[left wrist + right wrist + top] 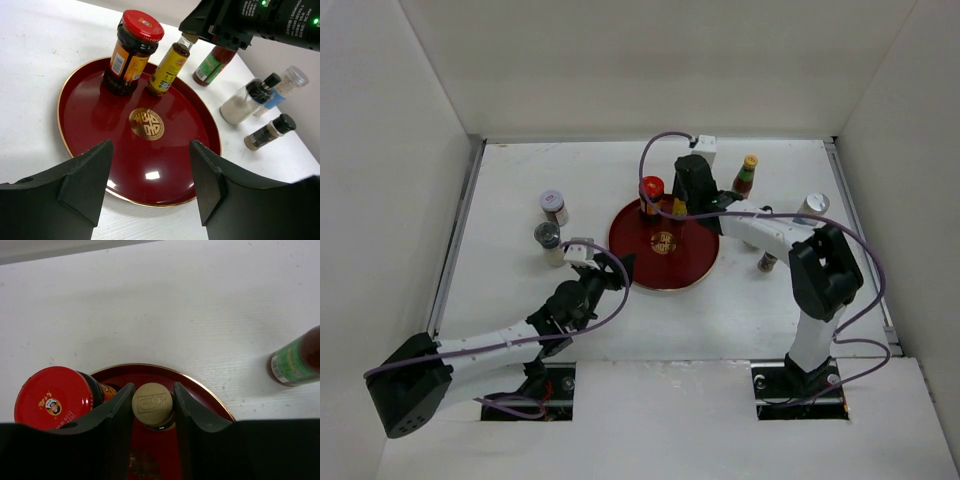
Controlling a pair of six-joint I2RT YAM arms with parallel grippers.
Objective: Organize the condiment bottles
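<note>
Right pincer [153, 390] clamping the cap of the yellow-capped bottle [152, 403] standing on the red tray [172, 167] just beside the red-capped jar [52, 397], left pincer [150, 147] hanging spread wide near the tray's rim

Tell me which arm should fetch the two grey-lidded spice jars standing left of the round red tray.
Left. The left hand is open, empty and nearest the grey-lidded spice jars. The right hand is closed around the yellow-capped dark sauce bottle on the round red tray.
</note>
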